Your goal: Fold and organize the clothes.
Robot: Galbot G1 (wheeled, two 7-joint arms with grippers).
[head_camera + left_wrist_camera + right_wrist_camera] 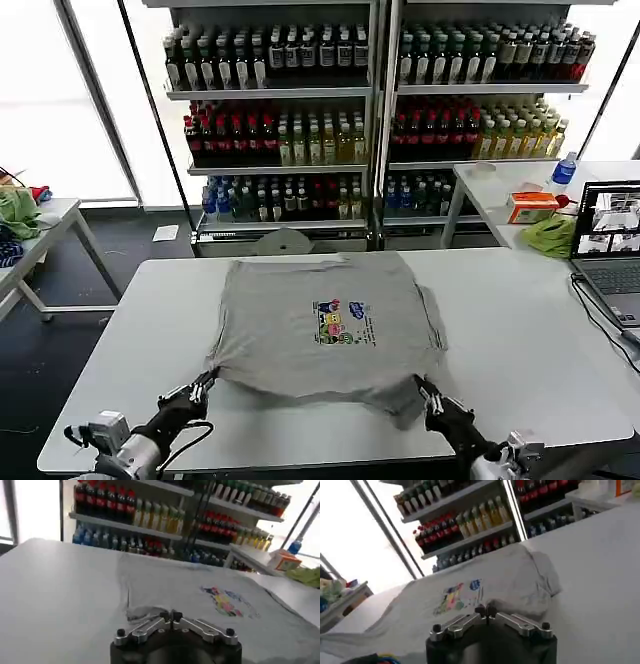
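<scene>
Head view: a light grey shirt (320, 330) lies spread on the white table (530, 340) in the middle of the frame, its small multicoloured print (342, 322) facing up near the centre. The sleeves look tucked in along both sides, and the lower right corner is bunched. The left gripper (205, 383) sits at the lower left of the frame, its tips at the shirt's lower left corner. The right gripper (428, 393) sits at the lower right, its tips at the bunched lower right corner.

Left wrist view shows the left gripper (170, 615) with its jaws pressed together on the shirt's edge (145, 612), where the cloth is wrinkled. Right wrist view shows the right gripper (486, 611) with its jaws likewise pressed together on the shirt's hem. Shelves of bottles (370, 110) fill the upper part of the head view, and a laptop (610, 245) stands at the right edge.
</scene>
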